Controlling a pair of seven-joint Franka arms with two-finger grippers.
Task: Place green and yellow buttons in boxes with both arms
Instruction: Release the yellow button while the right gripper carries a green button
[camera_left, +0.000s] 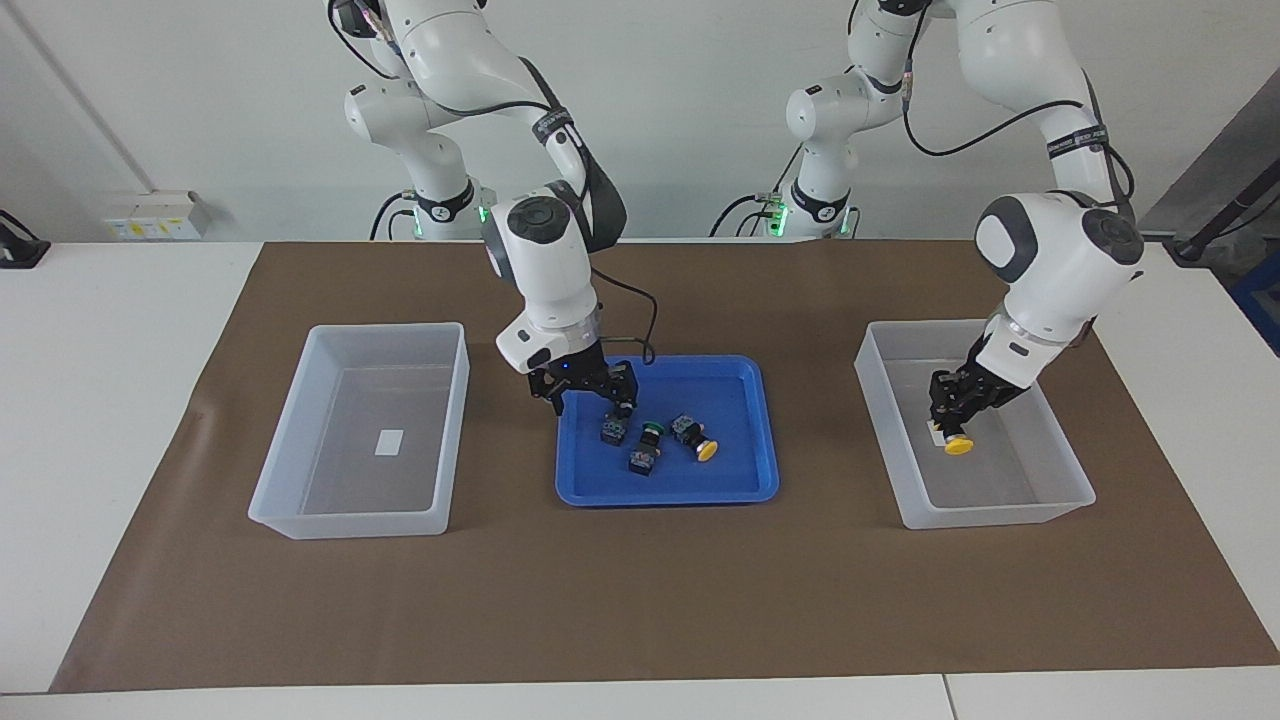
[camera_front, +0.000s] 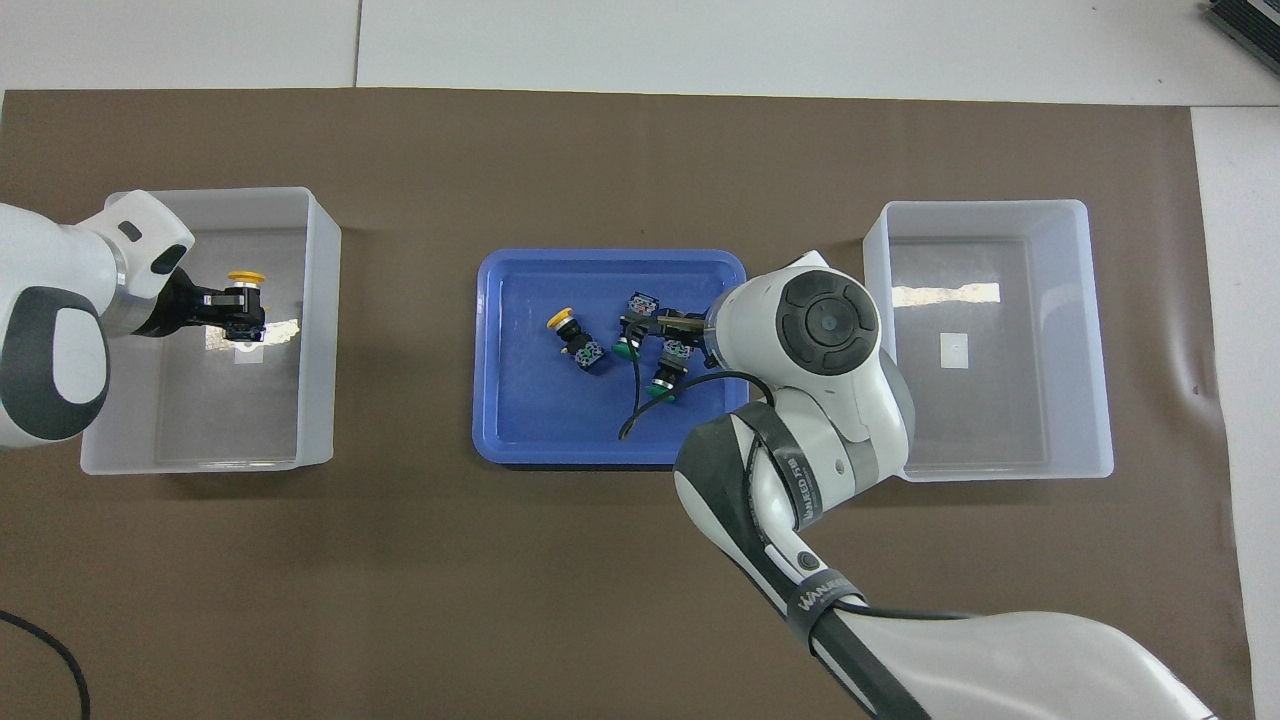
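Note:
My left gripper (camera_left: 950, 418) (camera_front: 238, 312) is shut on a yellow button (camera_left: 958, 446) (camera_front: 245, 278) and holds it low inside the box (camera_left: 905, 505) (camera_front: 318, 330) at the left arm's end of the table. My right gripper (camera_left: 592, 404) (camera_front: 655, 324) is open, low over the blue tray (camera_left: 665, 492) (camera_front: 500, 440), its fingers astride a green button (camera_left: 612, 431) (camera_front: 626, 345). A second green button (camera_left: 648, 430) (camera_front: 660, 390) and another yellow button (camera_left: 707, 451) (camera_front: 562, 318) lie in the tray beside it. The other box (camera_left: 350, 520) (camera_front: 1000, 208) holds only its white label.
A brown mat (camera_left: 640, 600) (camera_front: 400, 560) covers the table under both boxes and the tray. The right arm's elbow hangs over the tray's edge nearest the robots in the overhead view.

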